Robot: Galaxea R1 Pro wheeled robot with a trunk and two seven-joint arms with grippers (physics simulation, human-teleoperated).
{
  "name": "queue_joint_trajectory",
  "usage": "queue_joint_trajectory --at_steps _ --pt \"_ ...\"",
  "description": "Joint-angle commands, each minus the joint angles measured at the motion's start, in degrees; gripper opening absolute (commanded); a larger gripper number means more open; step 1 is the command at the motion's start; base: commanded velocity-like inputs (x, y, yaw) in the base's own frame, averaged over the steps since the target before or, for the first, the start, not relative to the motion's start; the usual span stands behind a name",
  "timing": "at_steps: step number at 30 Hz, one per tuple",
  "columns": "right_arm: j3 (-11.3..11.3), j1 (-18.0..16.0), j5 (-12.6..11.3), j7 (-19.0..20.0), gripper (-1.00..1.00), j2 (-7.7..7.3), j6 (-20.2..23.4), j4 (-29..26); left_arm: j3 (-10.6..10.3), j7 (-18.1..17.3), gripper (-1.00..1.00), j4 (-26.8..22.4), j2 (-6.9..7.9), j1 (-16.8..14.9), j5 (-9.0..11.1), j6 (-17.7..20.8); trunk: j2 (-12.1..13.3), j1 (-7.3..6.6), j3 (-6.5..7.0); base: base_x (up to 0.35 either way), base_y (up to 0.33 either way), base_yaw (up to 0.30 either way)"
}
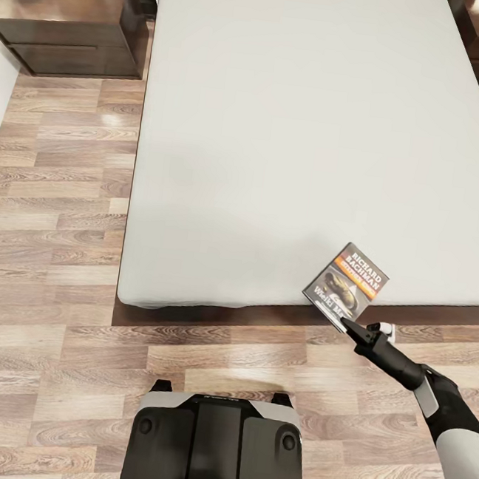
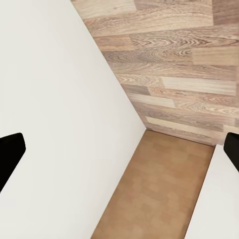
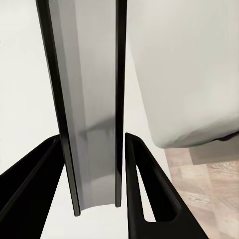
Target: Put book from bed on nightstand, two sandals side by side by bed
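Right gripper (image 1: 349, 324) is clamped on the lower corner of the book (image 1: 347, 282), which is held tilted above the middle of the bed's near edge. In the right wrist view the book's edge (image 3: 87, 124) is seen pinched between both fingers. Left gripper (image 2: 119, 149) is spread wide and empty. Because only a corner is pinched, the book could pivot or slip free on the way to a nightstand (image 1: 71, 19).
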Motion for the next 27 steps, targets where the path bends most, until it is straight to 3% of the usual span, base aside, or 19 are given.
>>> queue_joint_trajectory --at_steps 1,27 --pt "-0.1 0.0 0.0 0.2 -1.00 0.05 0.5 -0.2 0.0 0.0 1.00 0.0 0.00 0.0 0.5 -0.3 -0.1 0.03 -0.05 0.000 0.000 0.000" --pt "-1.4 0.2 -0.7 0.2 -1.00 0.01 0.5 -1.6 -0.1 0.1 1.00 0.0 0.00 0.0 0.5 -0.3 -0.1 0.03 0.46 0.000 0.000 0.000"
